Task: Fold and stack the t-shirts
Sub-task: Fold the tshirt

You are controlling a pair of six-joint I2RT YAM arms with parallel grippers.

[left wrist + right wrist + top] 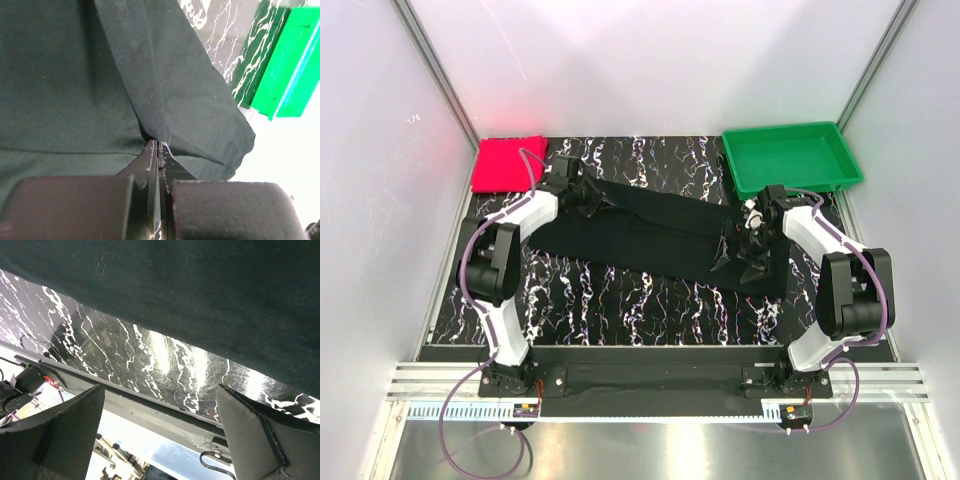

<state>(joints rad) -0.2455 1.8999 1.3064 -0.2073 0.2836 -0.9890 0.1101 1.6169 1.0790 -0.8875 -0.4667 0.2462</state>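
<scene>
The black t-shirt lies stretched in a long band across the middle of the marbled table. My left gripper is at its far left end, shut on a bunched fold of the black cloth; in the left wrist view the gripper shows its jaws pressed together on the cloth. My right gripper is over the shirt's right end. In the right wrist view it is open with nothing between the fingers, and the black cloth fills the upper part. The pinkish-red t-shirt lies folded at the far left corner.
A green plastic tray stands at the far right corner and also shows in the left wrist view. The table's near edge rail shows under my right gripper. White walls enclose the table on three sides.
</scene>
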